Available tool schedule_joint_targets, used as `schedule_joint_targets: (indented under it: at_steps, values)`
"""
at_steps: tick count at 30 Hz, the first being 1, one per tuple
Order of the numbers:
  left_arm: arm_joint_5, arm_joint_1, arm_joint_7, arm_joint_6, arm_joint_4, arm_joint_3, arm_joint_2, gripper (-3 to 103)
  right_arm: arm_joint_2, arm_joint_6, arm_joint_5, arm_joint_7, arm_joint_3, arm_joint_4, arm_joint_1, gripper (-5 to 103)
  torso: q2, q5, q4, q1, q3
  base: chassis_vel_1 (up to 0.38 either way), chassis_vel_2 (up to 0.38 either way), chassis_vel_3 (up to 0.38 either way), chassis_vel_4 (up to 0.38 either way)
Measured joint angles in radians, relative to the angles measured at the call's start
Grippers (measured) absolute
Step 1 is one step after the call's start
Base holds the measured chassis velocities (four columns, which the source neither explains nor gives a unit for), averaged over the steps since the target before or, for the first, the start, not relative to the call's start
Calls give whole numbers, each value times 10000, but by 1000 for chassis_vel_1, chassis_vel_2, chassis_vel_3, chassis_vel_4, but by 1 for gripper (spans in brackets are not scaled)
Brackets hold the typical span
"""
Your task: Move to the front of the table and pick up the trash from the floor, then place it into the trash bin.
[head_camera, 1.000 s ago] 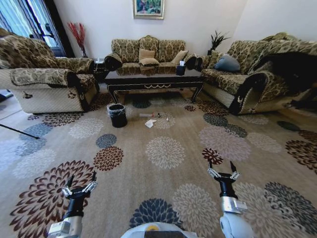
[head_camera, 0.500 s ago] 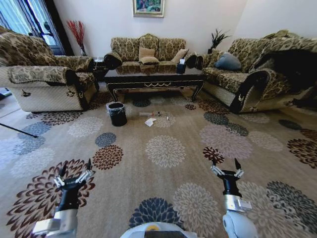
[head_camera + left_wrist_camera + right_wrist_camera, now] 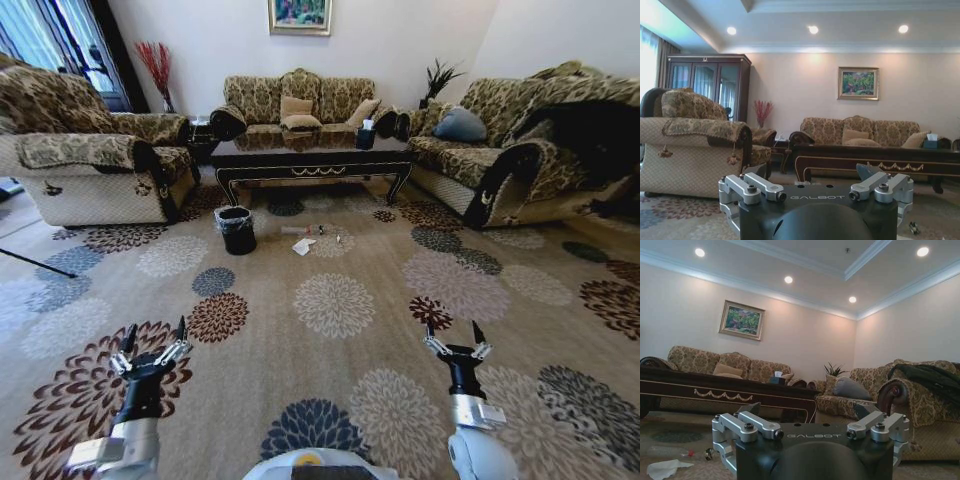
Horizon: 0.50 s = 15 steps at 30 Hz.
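None of the task is done — I'm well short of the table (image 3: 312, 155). The trash (image 3: 304, 246) lies upper centre on the carpet beside the trash bin (image 3: 237, 230). My left hand (image 3: 151, 345) and right hand (image 3: 455, 341) hang open, empty.

Each tool, left (image 3: 153, 343) and right (image 3: 456, 341), pairs silver screwed linkages and dark fingertips with a black "GALBOT"-marked housing.

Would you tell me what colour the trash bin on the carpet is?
The trash bin is black with a translucent liner, best seen in the head view.
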Motion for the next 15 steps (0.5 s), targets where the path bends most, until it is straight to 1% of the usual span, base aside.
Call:
schedule_joint_targets:
  at_steps: [2,4,7,8,12,13,15]
  values:
    - [15,11,0,-29,44,20,-3,100,39,11,-34,0,-27,0,-14,100,-84,0,0,0,-82,0,0,0,0]
    - [17,13,0,-40,61,21,-2,100,49,16,-46,-1,-31,0,-17,100,-114,0,1,0,-109,0,0,0,0]
    - [21,14,-2,-76,158,18,12,100,76,39,-73,-1,-36,-48,-12,100,-278,0,0,0,-272,0,0,0,0]
    - [21,14,-2,-76,158,18,12,100,76,39,-73,-1,-36,-48,-12,100,-278,0,0,0,-272,0,0,0,0]
    - [26,-2,-6,-96,272,27,27,100,145,371,220,137,-53,-77,4,100,-487,1,0,0,-485,0,0,0,0]
    - [26,-2,-6,-96,272,27,27,100,145,371,220,137,-53,-77,4,100,-487,1,0,0,-485,0,0,0,0]
    - [98,-30,-8,-192,386,55,32,100,184,533,176,236,23,34,21,100,-583,1,0,-1,-580,0,0,0,0]
